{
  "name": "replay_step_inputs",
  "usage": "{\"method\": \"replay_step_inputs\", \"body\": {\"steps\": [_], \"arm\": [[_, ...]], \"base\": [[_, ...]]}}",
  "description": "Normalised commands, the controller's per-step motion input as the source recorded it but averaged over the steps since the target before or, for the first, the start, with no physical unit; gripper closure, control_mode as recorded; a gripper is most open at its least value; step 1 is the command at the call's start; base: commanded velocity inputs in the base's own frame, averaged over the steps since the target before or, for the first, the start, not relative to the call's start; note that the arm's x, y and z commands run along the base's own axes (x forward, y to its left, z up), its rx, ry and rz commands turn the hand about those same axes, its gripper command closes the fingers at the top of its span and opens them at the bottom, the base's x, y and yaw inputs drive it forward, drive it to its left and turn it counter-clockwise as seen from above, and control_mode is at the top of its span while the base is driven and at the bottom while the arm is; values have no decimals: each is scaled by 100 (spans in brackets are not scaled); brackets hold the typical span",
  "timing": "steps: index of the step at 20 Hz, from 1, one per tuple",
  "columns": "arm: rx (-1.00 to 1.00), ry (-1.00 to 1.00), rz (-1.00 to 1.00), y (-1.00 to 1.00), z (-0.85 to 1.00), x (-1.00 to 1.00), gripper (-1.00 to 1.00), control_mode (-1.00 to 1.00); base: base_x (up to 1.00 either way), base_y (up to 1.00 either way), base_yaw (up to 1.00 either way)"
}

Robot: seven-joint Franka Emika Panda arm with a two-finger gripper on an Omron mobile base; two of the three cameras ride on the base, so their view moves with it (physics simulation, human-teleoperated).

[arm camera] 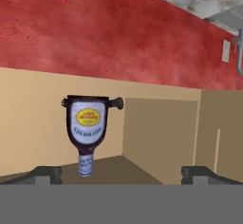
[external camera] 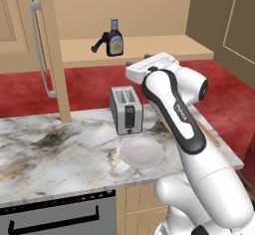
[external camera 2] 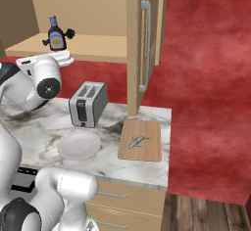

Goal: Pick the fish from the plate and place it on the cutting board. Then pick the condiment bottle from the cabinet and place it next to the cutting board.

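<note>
left base view: the condiment bottle [external camera: 115,38] stands on the cabinet [external camera: 139,47] shelf, not yet picked. right base view: you see the fish [external camera 2: 138,141] already on the cutting board [external camera 2: 147,149], the plate [external camera 2: 78,144] bare. hand view: your gripper [arm camera: 122,173] is spread wide, holding nothing, facing the bottle.

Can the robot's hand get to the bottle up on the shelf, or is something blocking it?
Probably yes. The jaws stand wide apart facing the condiment bottle, with nothing between them; a small black tool sits close beside it.

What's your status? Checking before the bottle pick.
Gripper open, facing the cabinet shelf. Fish on cutting board; plate bare. Condiment bottle untouched; black brush-like tool right beside it.
</note>
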Motion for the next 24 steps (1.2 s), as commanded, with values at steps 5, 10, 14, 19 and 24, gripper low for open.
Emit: {"method": "replay_step_inputs", "body": {"steps": [5, 10, 14, 19, 24], "arm": [[0, 4, -3, 0, 22, 2, -100, -100], [0, 3, -3, 0, 21, 4, -100, -100], [0, 2, -3, 0, 20, 8, -100, -100], [0, 2, -2, 0, 17, 12, -100, -100], [0, 2, -2, 0, 17, 11, -100, -100]], "base": [[0, 0, 0], [0, 0, 0], [0, 0, 0], [0, 0, 0], [0, 0, 0]]}}
